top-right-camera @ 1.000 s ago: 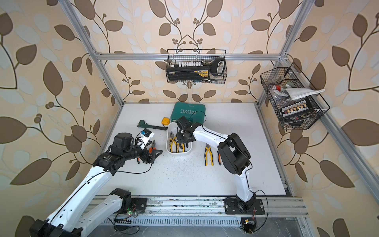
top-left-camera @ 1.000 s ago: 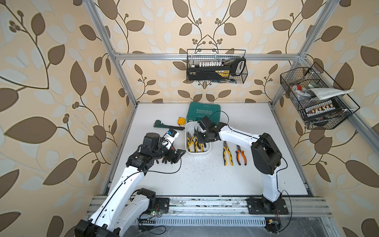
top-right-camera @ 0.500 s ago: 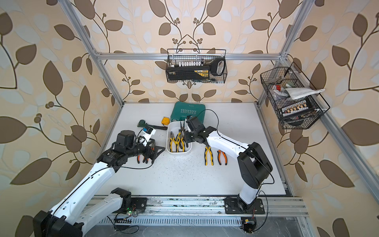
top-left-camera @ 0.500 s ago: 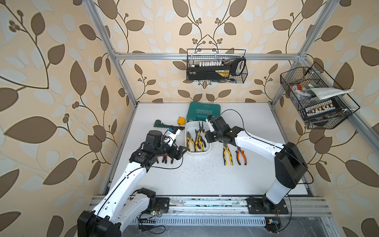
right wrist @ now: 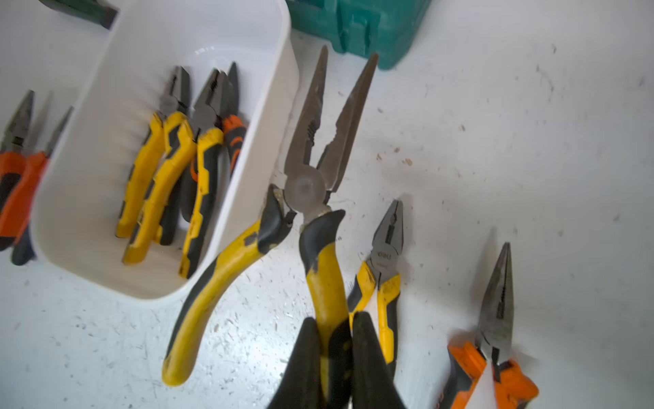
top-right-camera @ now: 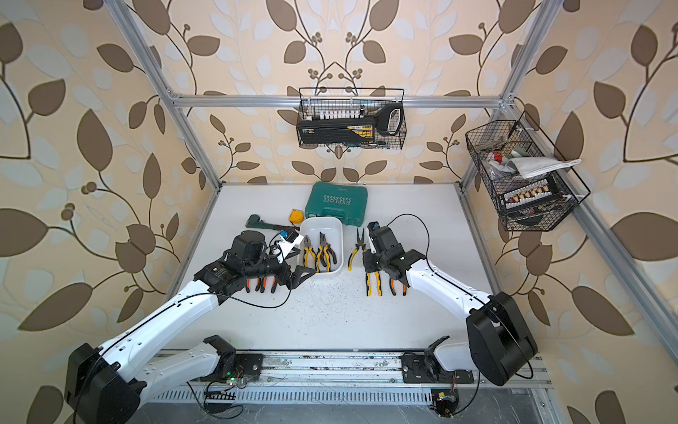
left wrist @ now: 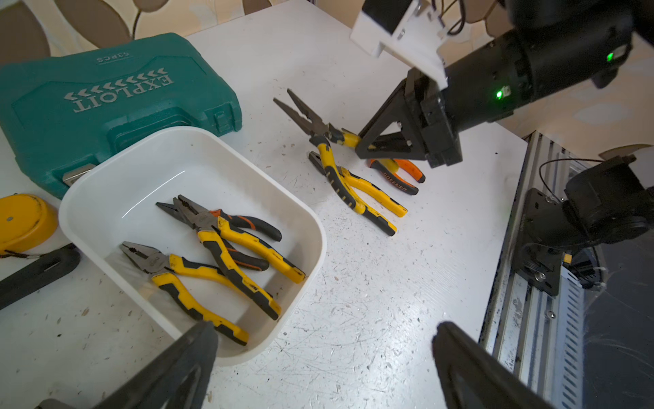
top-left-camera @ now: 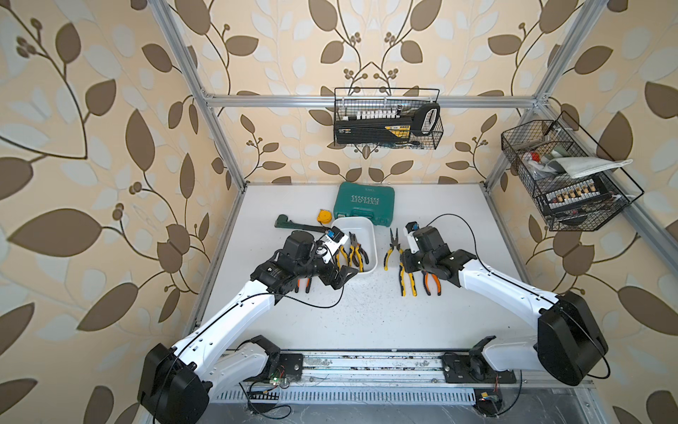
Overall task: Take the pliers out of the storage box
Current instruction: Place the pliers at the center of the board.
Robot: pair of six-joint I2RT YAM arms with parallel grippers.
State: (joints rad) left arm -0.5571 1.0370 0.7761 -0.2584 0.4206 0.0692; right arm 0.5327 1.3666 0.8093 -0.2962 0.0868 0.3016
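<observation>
Three pliers point(top-left-camera: 355, 253) lying in the box point(top-left-camera: 354, 220), one gripped outside it.
Orange pliers point(top-left-camera: 303, 284) are seen behind the left gripper point(top-left-camera: 343, 278), which is spread wide and empty at the box's near corner. Past the box, one handle of needle-nose pliers point(right wrist: 308, 184) is clamped by the right gripper point(right wrist: 335, 327); two more pairs point(top-left-camera: 408, 284) are laid beside it.

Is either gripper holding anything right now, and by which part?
The right gripper is shut on the needle-nose pliers, gripping one yellow handle; the left gripper is open and empty.
</observation>
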